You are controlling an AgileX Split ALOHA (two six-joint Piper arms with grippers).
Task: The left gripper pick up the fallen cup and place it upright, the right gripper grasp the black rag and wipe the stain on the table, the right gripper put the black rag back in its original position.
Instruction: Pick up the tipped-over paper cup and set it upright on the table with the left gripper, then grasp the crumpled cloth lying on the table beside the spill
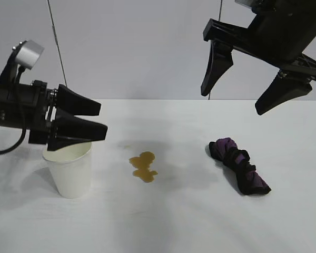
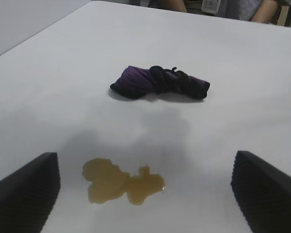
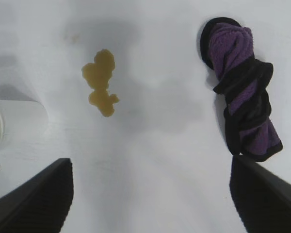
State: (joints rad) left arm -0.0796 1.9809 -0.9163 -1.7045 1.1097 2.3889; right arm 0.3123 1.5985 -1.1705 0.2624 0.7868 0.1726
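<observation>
The white cup stands upright on the table at the left, also seen as a cup in the right wrist view. My left gripper hovers just over its rim, open, with nothing between its fingers; its lower finger hides part of the rim. The amber stain lies mid-table. The black rag, with purple patches, lies twisted to the right. My right gripper hangs open and empty high above the rag.
A thin cable hangs down behind the left arm before a plain wall. At the table's far edge in the left wrist view, part of a person shows. Bare tabletop runs between the cup, the stain and the rag.
</observation>
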